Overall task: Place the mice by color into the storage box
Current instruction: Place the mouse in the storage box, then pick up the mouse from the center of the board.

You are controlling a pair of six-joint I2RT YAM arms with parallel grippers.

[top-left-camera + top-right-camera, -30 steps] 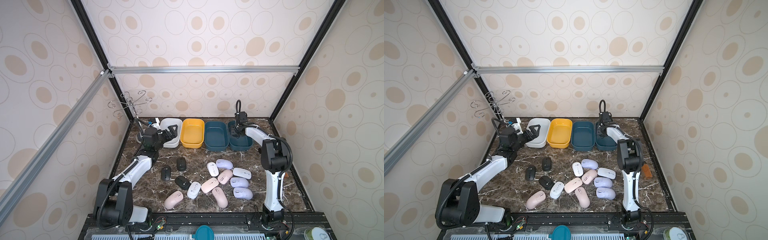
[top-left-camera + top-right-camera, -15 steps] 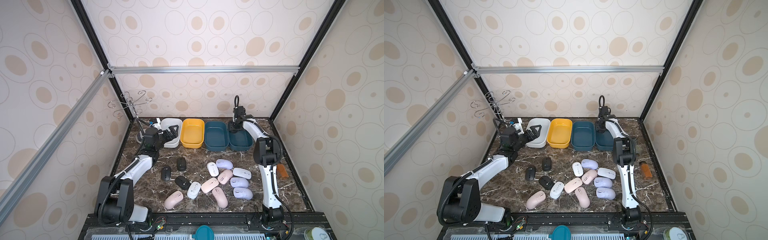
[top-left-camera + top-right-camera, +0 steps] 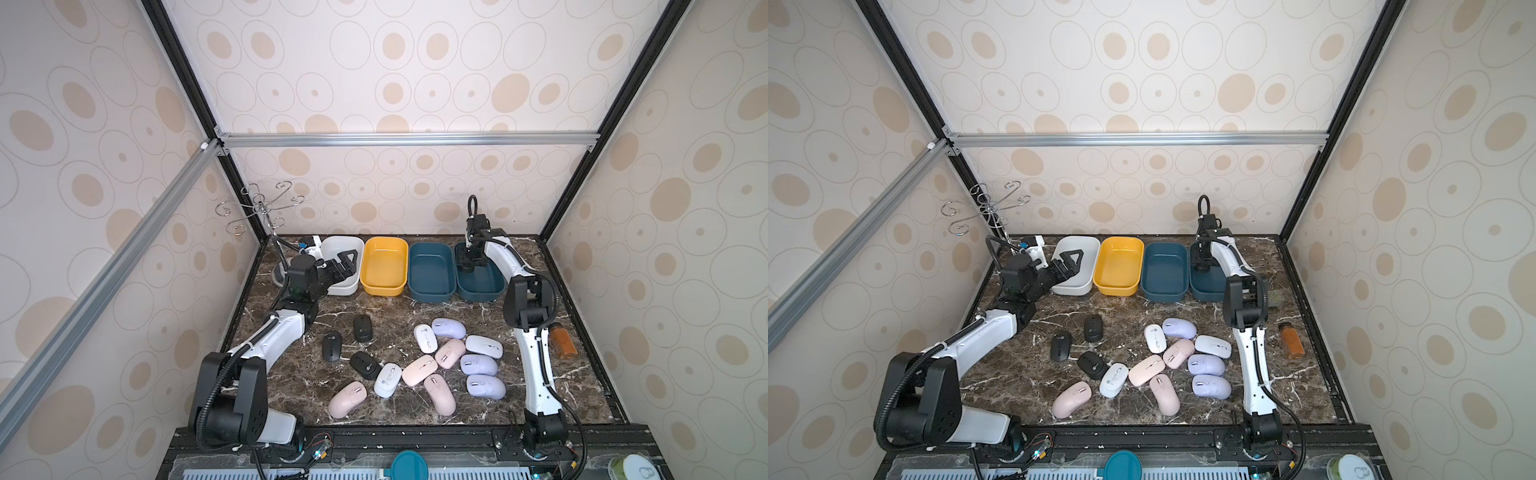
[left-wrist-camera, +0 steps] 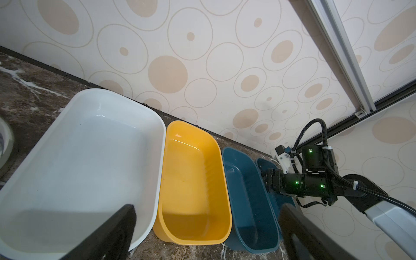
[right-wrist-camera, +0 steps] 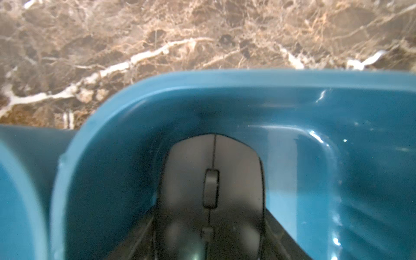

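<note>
Black mouse (image 5: 211, 191): blurred, its rear cut off, inside the teal bin (image 5: 315, 108).
Right gripper (image 3: 468, 266): tips hidden inside that bin; contact with the mouse was unclear.

Robot lab cell, aluminium frame (image 3: 407, 139), patterned panels (image 3: 374, 62)

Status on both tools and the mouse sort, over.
Left tool open, empty, over white plastic tub. Right tool inside end teal plastic tub, black oval mouse between its jaws, grip unclear. Nothing seen blocking.
</note>
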